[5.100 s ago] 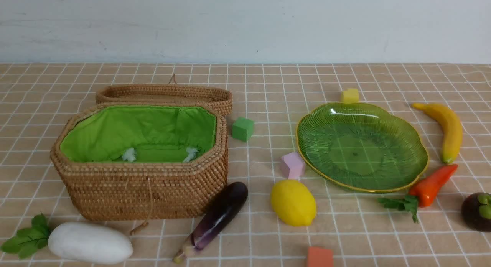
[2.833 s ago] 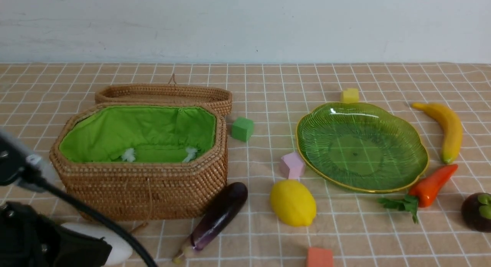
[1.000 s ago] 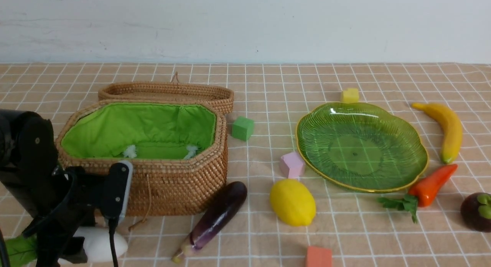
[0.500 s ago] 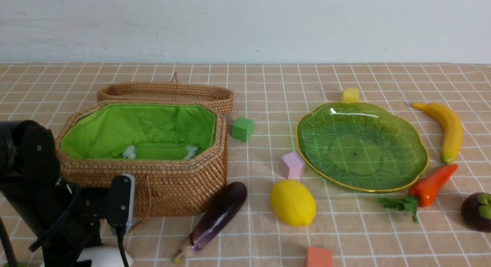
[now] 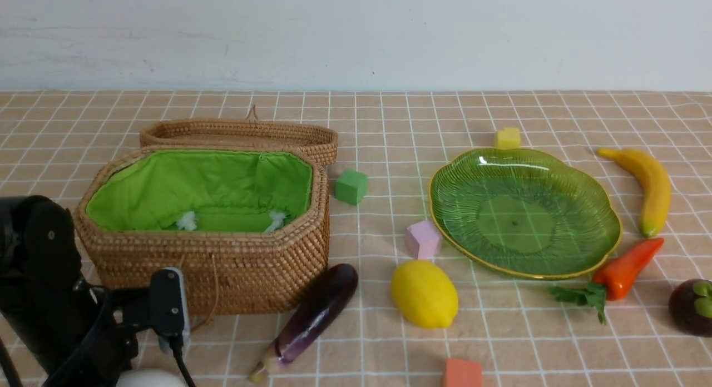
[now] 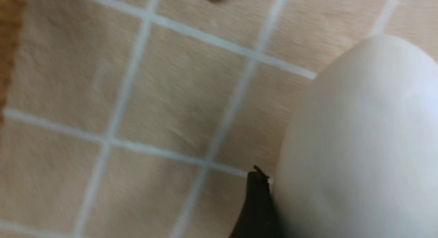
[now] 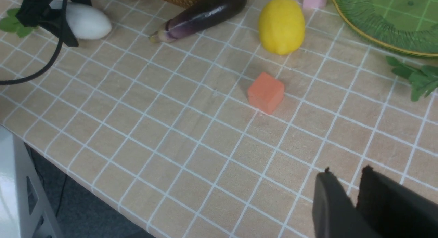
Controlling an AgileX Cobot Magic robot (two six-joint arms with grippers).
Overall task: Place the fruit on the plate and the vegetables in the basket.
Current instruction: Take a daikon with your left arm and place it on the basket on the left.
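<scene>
Checked tablecloth (image 5: 389, 125) | left pincer (image 7: 63, 15) against white radish (image 6: 359, 145), beside basket (image 5: 250, 270)

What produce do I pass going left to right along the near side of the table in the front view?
Radish (mostly hidden by the left arm) → eggplant → lemon → orange-red vegetable → mangosteen. The banana lies farther back, level with the orange-red vegetable, so it is left out.

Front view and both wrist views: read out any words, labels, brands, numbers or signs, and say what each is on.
None: no word, label, brand, number or sign shows in any view. The basket, plate and checked cloth are unmarked.
</scene>
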